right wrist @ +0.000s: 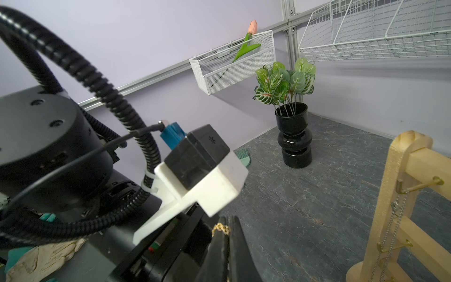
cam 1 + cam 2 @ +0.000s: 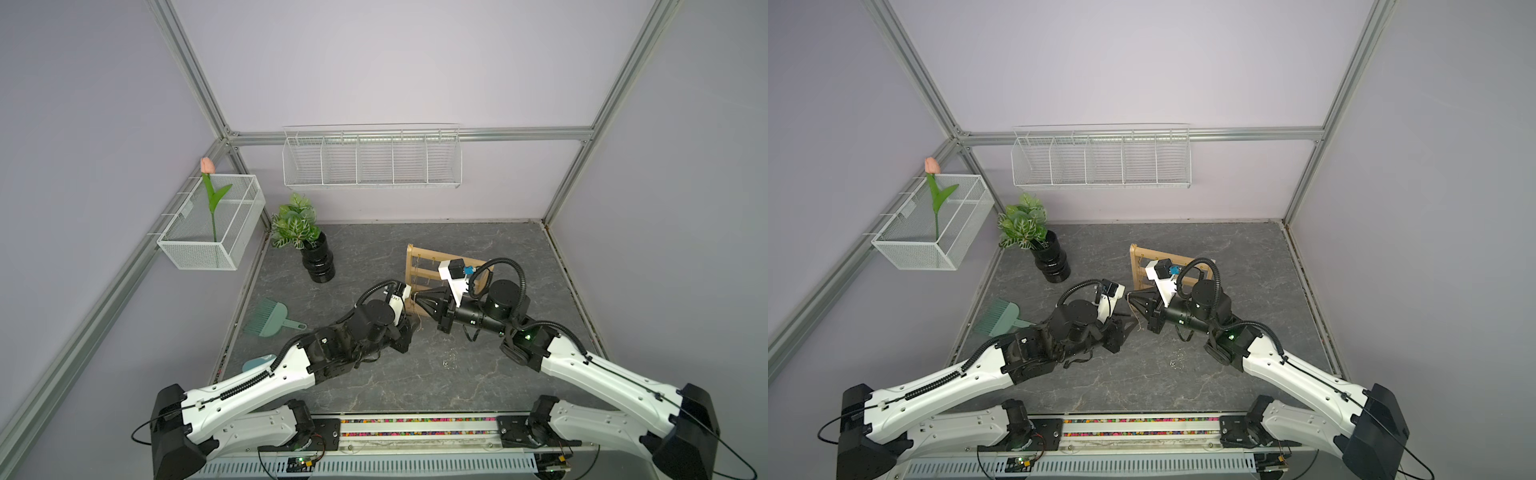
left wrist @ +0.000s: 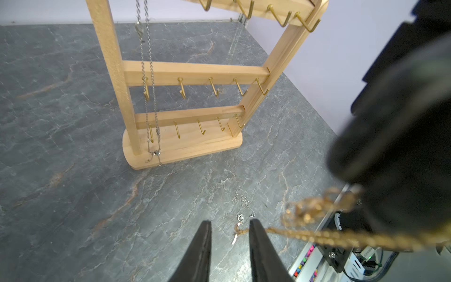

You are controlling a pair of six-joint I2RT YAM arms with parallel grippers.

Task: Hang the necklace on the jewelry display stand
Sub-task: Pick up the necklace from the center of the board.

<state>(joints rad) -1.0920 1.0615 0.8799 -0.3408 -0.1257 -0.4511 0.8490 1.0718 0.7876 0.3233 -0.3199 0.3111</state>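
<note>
fig. both grippers meet at about 7 o'clock of the wooden stand (image 2: 419,266), reading a top view as a dial with 12 at the back wall. the stand is just off the table's centre, toward 1 o'clock.

risks (judged).
(a) the gold necklace (image 3: 314,235) runs from the right gripper (image 1: 229,219) across to one finger (image 3: 261,249) of the left gripper (image 3: 230,222). with those jaws parted, the clasp end could slide off and drop to the table (image 3: 73,122), leaving no open loop to pass over a hook (image 3: 280,19).
(b) a silver chain (image 3: 152,70) hangs from the top bar at the stand's 9 o'clock end, down past both lower bars. the gold one could tangle with it if brought to that side.
(c) a second silver chain (image 3: 244,202) lies loose on the table at about 5 o'clock of the stand. a low pass could snag it.
(d) the stand looks light, so a tug on a caught hook could tip it.

hands.
right gripper: clenched, with gold links pinched between its fingertips.
left gripper: released, a clear gap between the fingers and nothing pinched. the gold necklace only rests against the inner edge of one finger near its tip.
the necklace is off the stand, in the air between the two grippers, and no hook carries it yet.
</note>
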